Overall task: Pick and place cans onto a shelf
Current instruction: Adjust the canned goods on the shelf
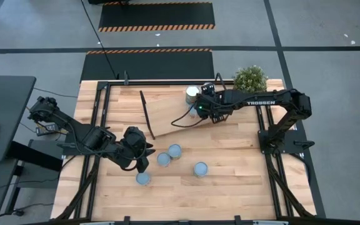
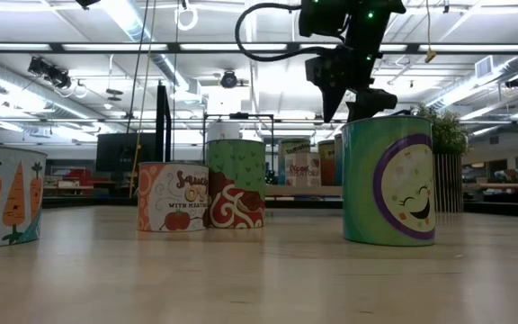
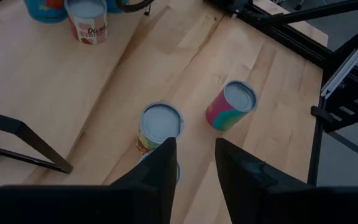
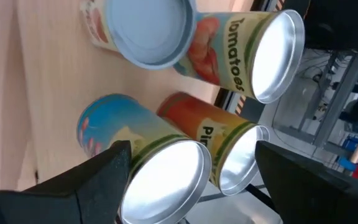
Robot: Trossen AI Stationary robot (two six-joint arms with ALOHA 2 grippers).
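A: Which arm is nearer the loose cans?
B: The left gripper (image 1: 141, 164), jaws parted and empty, hangs above an upright can (image 3: 160, 126); a second can (image 3: 231, 104) stands beyond.
A: Farther off?
B: The right gripper (image 1: 200, 106), jaws spread, hangs over cans (image 4: 160, 165) on the shelf (image 1: 167, 112); its wrist view shows them clustered.

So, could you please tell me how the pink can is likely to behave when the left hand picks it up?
The pink can looks rigid, so it should hold its shape. Its smooth printed side may slip. It stands upright but would likely roll if tipped over.
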